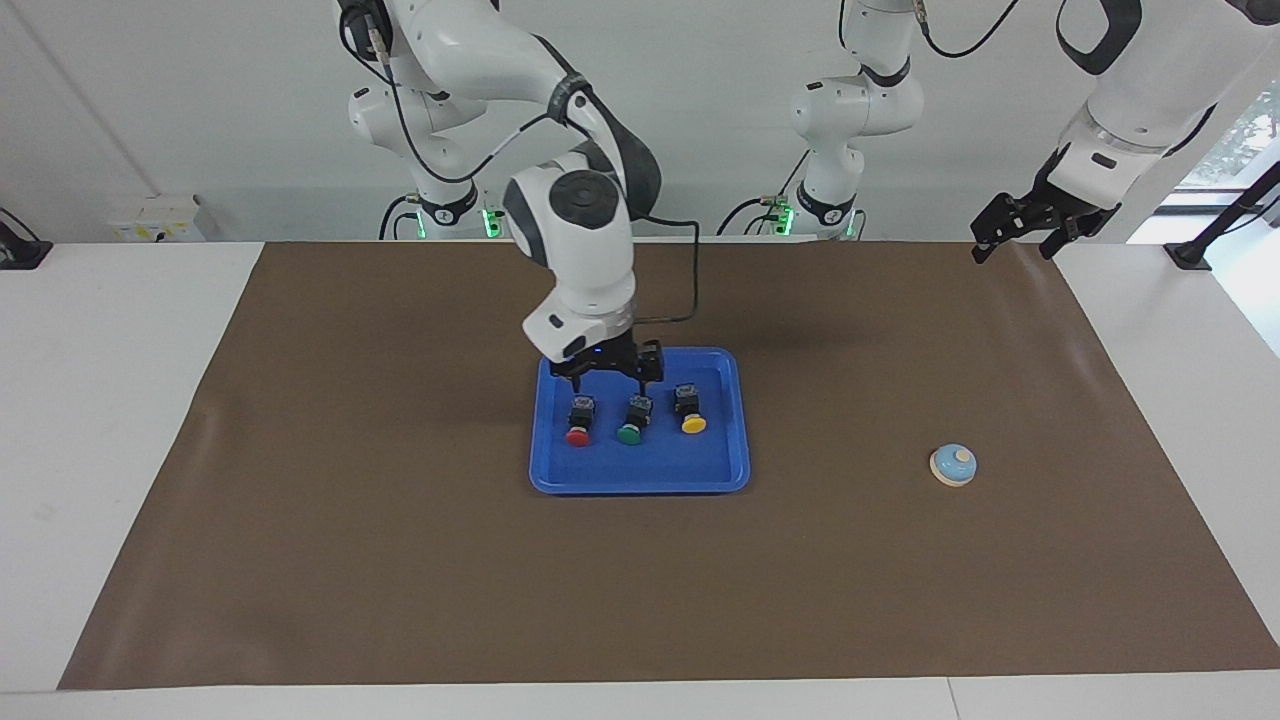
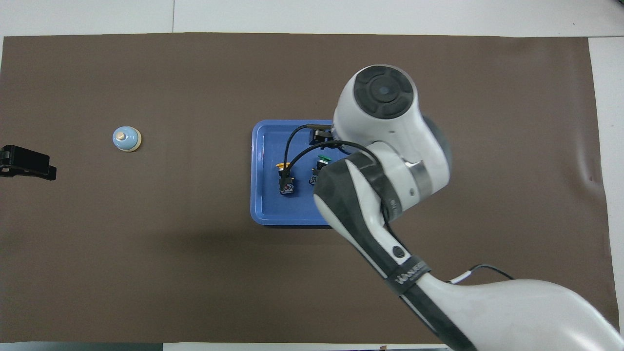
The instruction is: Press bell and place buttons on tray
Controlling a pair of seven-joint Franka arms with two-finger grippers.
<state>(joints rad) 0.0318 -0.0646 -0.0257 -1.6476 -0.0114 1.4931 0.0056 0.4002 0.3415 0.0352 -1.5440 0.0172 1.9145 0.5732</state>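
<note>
R gripper (image 1: pixel 608 381) fingers (image 1: pixel 575 381) spread apart, holding nothing, tips hanging well above the blue tray (image 1: pixel 640 478), over the tray's robot-side strip and above the red/green pair. In overhead view the R arm's big wrist covers much of the tray (image 2: pixel 258 195), so gripper itself hidden there.

All 3 buttons lie inside the tray in one row, each on its side, black body toward the robots, cap pointing away. Red button (image 1: pixel 579 421) sits toward the R arm's end, green button (image 1: pixel 632 420) in the middle, yellow button (image 1: pixel 688 409) toward the L arm's end. They're near each other but apart, none touching the tray rim. Overhead shows yellow (image 2: pixel 284 176) and part of green (image 2: pixel 321 159); red is covered by the arm.

Tray lies flat mid-mat on the brown mat (image 1: pixel 400 550) that covers the counter (image 1: pixel 110 450).

Bell (image 1: pixel 953 465) stands upright on the mat, well apart from the tray, toward the L arm's end; overhead also shows it (image 2: pixel 126 139).

L gripper (image 1: pixel 1030 225) waits up in the air over the middle of the mat's edge at its own end, fingers released, empty; only its dark tip (image 2: pixel 27 163) pokes into overhead view.
</note>
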